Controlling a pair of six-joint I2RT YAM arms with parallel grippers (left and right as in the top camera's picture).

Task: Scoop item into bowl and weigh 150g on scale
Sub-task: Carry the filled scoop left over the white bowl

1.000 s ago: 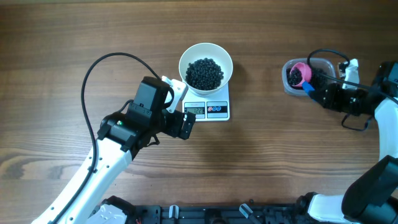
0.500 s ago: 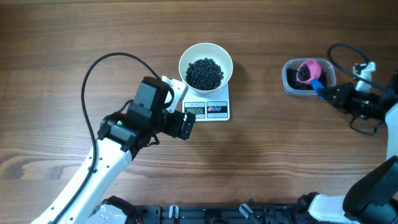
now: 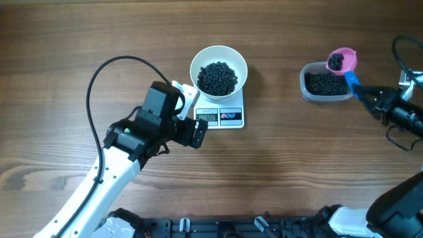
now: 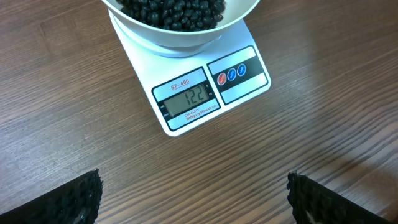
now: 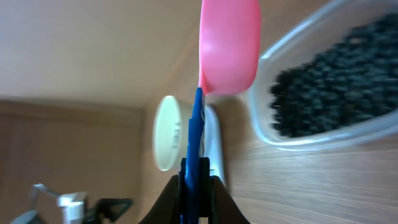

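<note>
Tiny round black beans (image 3: 217,78): from above, heaped in the round white bowl (image 3: 195,66) on the small white scale (image 3: 232,119), mid tabletop (image 3: 284,178). More in the pink blue-handled scoop (image 3: 342,61) over the clear plastic tub (image 3: 308,88), pinched tight in the right gripper (image 3: 367,96), bowl far to its left. Beside the scale, the left gripper (image 3: 193,112), wide open, empty. Left wrist: 122 on the screen (image 4: 186,102). Right wrist: scoop pointing away, bowl beyond.

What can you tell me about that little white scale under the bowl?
The scale is a small white rectangular slab, plastic by its look, lying flat on the wooden table. Its front strip carries a grey display reading 122, labelled SF-400, beside three small round buttons, one red and two blue. The white bowl of black beans sits on its platform.
</note>
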